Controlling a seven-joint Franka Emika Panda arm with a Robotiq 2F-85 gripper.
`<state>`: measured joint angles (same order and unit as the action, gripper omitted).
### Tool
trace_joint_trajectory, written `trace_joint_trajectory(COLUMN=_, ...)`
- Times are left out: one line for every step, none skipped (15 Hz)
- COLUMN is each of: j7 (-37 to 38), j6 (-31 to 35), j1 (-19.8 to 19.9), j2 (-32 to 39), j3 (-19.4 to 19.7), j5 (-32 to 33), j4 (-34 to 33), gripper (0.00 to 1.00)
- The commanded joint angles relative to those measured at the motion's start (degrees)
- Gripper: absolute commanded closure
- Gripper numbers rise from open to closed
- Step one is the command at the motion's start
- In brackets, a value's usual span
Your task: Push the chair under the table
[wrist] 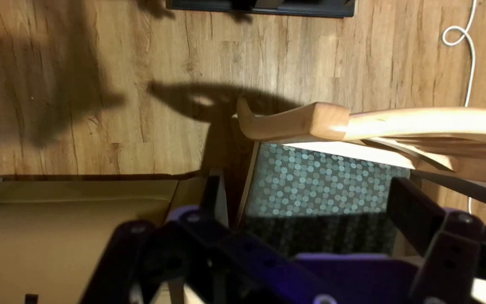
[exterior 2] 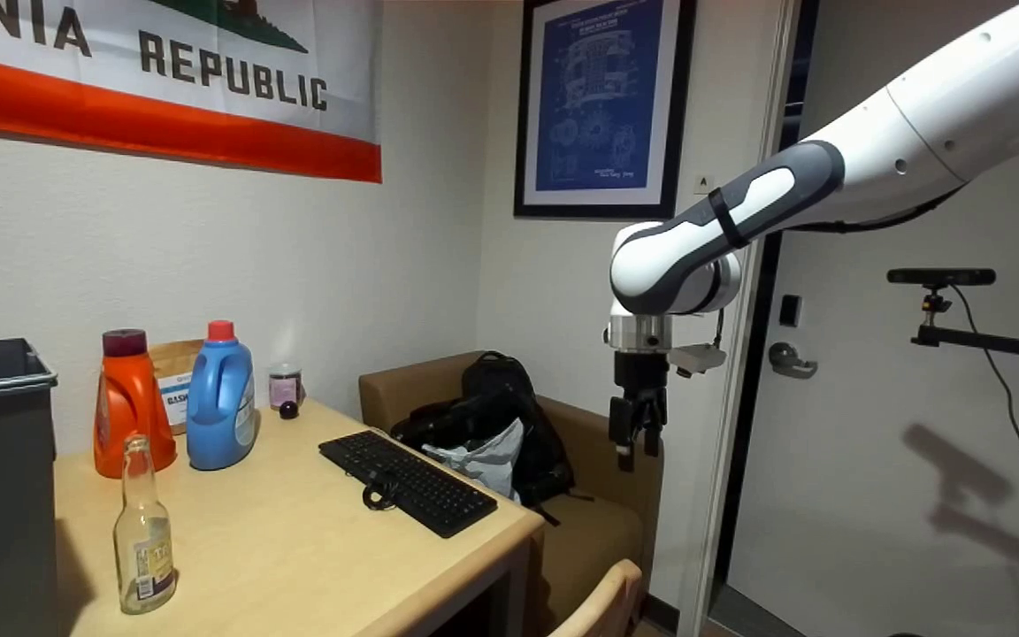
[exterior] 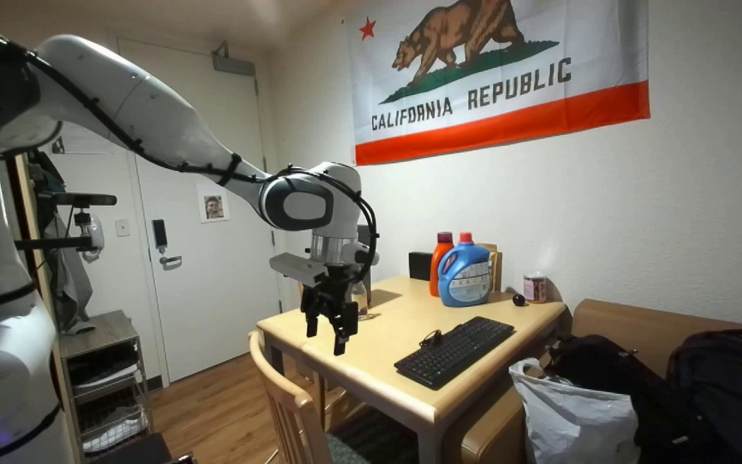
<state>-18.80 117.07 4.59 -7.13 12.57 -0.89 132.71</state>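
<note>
- Chair [exterior: 306, 422]: it is standing below my claw [exterior: 327, 336], not touching it, right by the edge of the worktop [exterior: 377, 335]; how far its seat [wrist: 319, 181] is reaching underneath, I am not managing to tell.
- My claw is hanging released, its fingers [wrist: 414, 215] standing wide apart and gripping nothing.
- I am judging the chair stiff and sturdy, probably light enough to be sliding over the plank floor [wrist: 373, 50] when pushed; pushing high, I would be risking a tip.
- For contact I am favouring the middle of the top rail [wrist: 416, 122], which is lying lower than my claw, on the side away from the worktop. I am expecting its smooth finish to be slippery, so I am preferring a square press on its outer face, or both fingers straddling it.
- That rail is curving gently, pale and glossy, with slats running down beneath it.
- Below my claw, dark fabric with pale round dots is covering the seat, probably offering poor purchase.
- Off to the side of my claw, the worktop is carrying a black keyboard [exterior: 455, 351] and a clear, narrow-necked glass bottle [exterior 2: 144, 553]; lower down, a tan padded bench [wrist: 74, 236] is sitting to one side.
</note>
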Motion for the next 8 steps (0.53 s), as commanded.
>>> trace_joint_trajectory(j7=1.9, j6=2.4, j1=0.8, j2=-1.8, j3=-2.5, j5=4.8, j4=4.5, gripper=0.0)
trace_joint_trajectory(j7=2.2, j6=2.9, j1=0.7, j2=-2.1, j3=-3.0, j5=6.3, j4=5.9, gripper=0.0)
trace_joint_trajectory(j7=2.7, j6=3.4, j1=0.6, j2=-2.3, j3=-3.5, j5=7.6, j4=7.3, gripper=0.0)
trace_joint_trajectory(j7=3.7, j6=3.5, j1=0.5, j2=-2.6, j3=-4.0, j5=9.1, j4=8.8, gripper=0.0)
trace_joint_trajectory(j7=4.5, j6=4.0, j1=0.5, j2=-3.2, j3=-4.5, j5=10.7, j4=10.5, gripper=0.0)
trace_joint_trajectory(j7=5.9, j6=4.0, j1=0.5, j2=-3.7, j3=-5.0, j5=12.2, j4=12.0, gripper=0.0)
trace_joint_trajectory(j7=7.0, j6=3.9, j1=0.6, j2=-4.1, j3=-5.3, j5=13.4, j4=13.4, gripper=0.0)
trace_joint_trajectory(j7=7.8, j6=3.8, j1=0.5, j2=-5.0, j3=-5.6, j5=14.4, j4=14.9, gripper=0.0)
